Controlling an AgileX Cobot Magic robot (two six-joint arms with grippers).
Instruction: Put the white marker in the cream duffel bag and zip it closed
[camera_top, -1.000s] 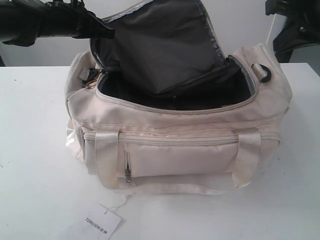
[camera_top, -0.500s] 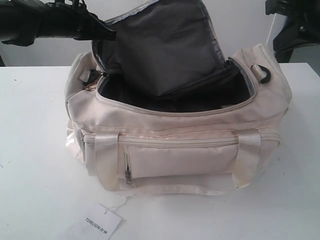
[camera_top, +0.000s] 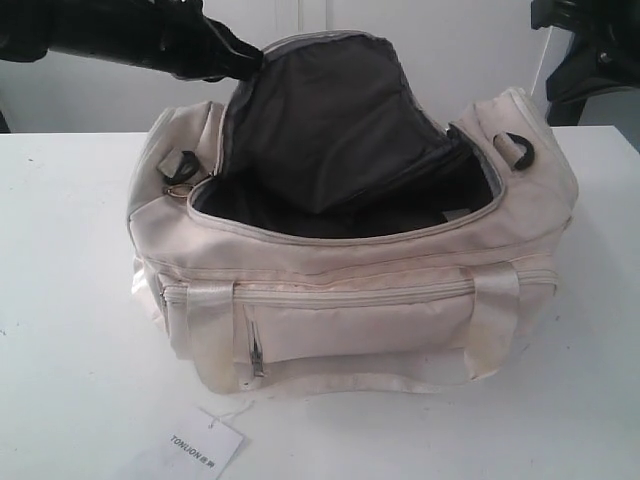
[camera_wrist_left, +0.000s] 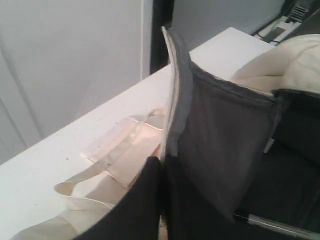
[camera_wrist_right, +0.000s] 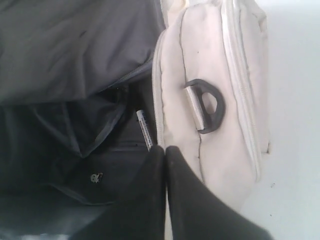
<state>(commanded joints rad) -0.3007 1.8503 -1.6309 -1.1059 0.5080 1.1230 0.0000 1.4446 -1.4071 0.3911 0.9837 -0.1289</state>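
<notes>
The marker (camera_wrist_right: 144, 129) lies inside the bag (camera_top: 350, 330), so only zipping is left: left gripper (camera_wrist_left: 161, 162) at 11 o'clock pinches the raised flap (camera_top: 330, 130), right gripper (camera_wrist_right: 164, 149) pressed together, empty.

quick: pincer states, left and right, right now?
Left pincer: closed on the top flap edge of the cream duffel bag.
Right pincer: closed, holding nothing.

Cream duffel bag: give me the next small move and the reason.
Probably lower the lid flap forward over the opening. The white marker already lies inside on the dark lining, the left gripper is shut on the flap's edge, holding it upright, and the top zip of the cream duffel bag is open. The right gripper is shut on nothing.
</notes>
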